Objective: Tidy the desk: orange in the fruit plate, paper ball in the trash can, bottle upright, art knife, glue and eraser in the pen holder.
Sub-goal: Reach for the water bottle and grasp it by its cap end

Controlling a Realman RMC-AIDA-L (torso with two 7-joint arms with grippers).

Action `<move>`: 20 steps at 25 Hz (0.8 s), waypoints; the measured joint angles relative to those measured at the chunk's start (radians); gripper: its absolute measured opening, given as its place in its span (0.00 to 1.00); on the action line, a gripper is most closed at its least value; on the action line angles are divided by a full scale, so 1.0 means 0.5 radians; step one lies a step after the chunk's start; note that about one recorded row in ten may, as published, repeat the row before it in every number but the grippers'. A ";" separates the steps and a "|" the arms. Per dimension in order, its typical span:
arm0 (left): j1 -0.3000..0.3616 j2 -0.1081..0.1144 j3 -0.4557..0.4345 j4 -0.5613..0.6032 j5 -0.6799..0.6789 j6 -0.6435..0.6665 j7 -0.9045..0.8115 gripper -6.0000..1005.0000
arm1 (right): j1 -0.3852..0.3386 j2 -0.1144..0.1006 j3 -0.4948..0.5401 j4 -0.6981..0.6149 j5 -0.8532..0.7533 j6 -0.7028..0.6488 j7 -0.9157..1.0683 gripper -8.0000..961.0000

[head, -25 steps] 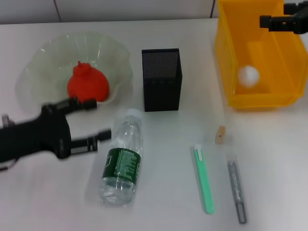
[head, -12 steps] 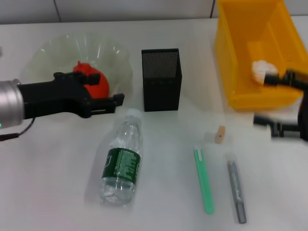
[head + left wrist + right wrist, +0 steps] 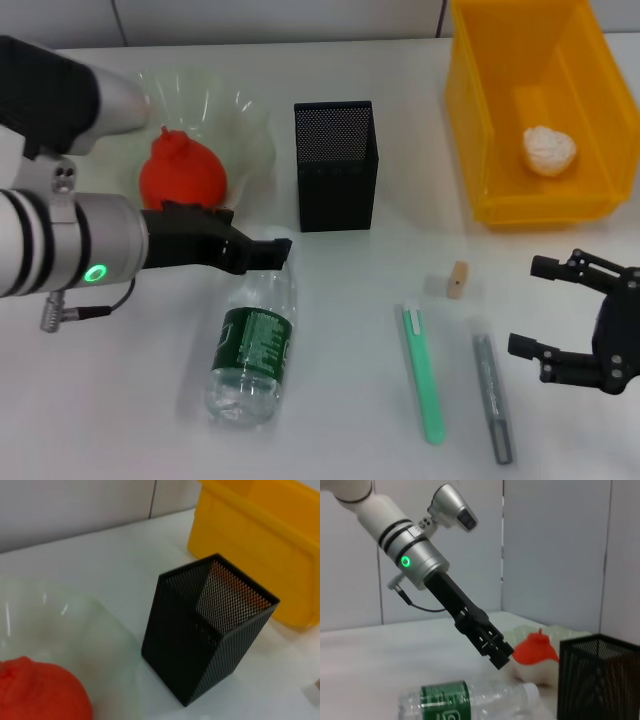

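Observation:
The orange (image 3: 183, 175) lies in the glass fruit plate (image 3: 245, 115). The paper ball (image 3: 550, 150) lies in the yellow bin (image 3: 470, 120). The clear bottle (image 3: 255, 340) with a green label lies on its side, cap toward the black mesh pen holder (image 3: 336, 165). My left gripper (image 3: 268, 254) hovers right at the bottle's cap; it also shows in the right wrist view (image 3: 499, 656), just above the bottle (image 3: 465, 700). The tan eraser (image 3: 458, 279), green art knife (image 3: 423, 372) and grey glue (image 3: 491, 395) lie on the table. My right gripper (image 3: 535, 307) is open and empty, right of the glue.
The white table's back edge meets a wall. The pen holder (image 3: 210, 630) stands between the plate (image 3: 60, 625) and the bin (image 3: 260, 535). The bin sits at the back right corner, behind my right gripper.
My left arm swung from over the plate down to the bottle's cap. My right gripper left the bin and dropped to hover above the table by the glue. The paper ball now rests in the bin.

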 joint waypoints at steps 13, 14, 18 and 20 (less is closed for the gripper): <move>-0.266 -0.002 0.012 -0.324 0.016 -0.013 -0.121 0.83 | 0.005 0.004 0.001 0.051 -0.040 0.055 -0.034 0.89; -0.290 -0.003 0.012 -0.359 0.013 -0.020 -0.127 0.83 | 0.005 0.005 0.001 0.051 -0.043 0.058 -0.034 0.89; -0.385 -0.003 0.010 -0.506 0.005 -0.053 -0.135 0.83 | 0.007 0.005 0.001 0.068 -0.045 0.079 -0.034 0.89; -0.421 -0.003 0.012 -0.562 -0.001 -0.078 -0.136 0.83 | 0.013 0.005 0.001 0.083 -0.046 0.086 -0.035 0.89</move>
